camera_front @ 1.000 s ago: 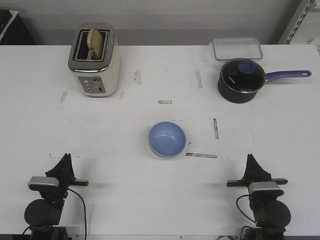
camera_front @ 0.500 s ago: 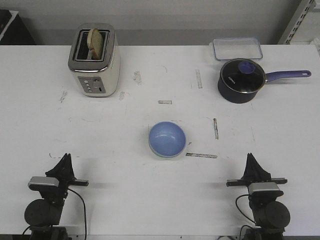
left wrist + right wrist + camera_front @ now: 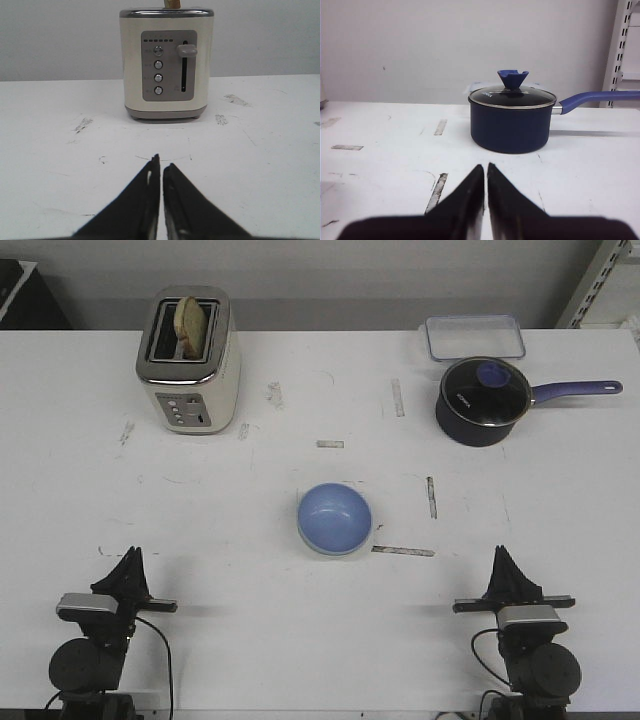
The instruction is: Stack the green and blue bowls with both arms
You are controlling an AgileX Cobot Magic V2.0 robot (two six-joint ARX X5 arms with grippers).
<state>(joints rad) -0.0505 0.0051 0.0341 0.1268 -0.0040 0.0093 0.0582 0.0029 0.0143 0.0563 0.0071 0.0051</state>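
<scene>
Blue bowl (image 3: 334, 519) sits alone at table (image 3: 230, 540) centre, bare surface all around it. Toaster (image 3: 188, 360) blocks the 11 o'clock corner; saucepan (image 3: 484, 400) and clear container (image 3: 475, 337) crowd 1 o'clock.

toaster (image 3: 188, 362), saucepan (image 3: 483, 402), clear container (image 3: 475, 337) on table (image 3: 200, 500).

White scuffed table (image 3: 250, 630); grey wall (image 3: 330, 265) behind; metal shelving (image 3: 598, 280) at far right.
</scene>
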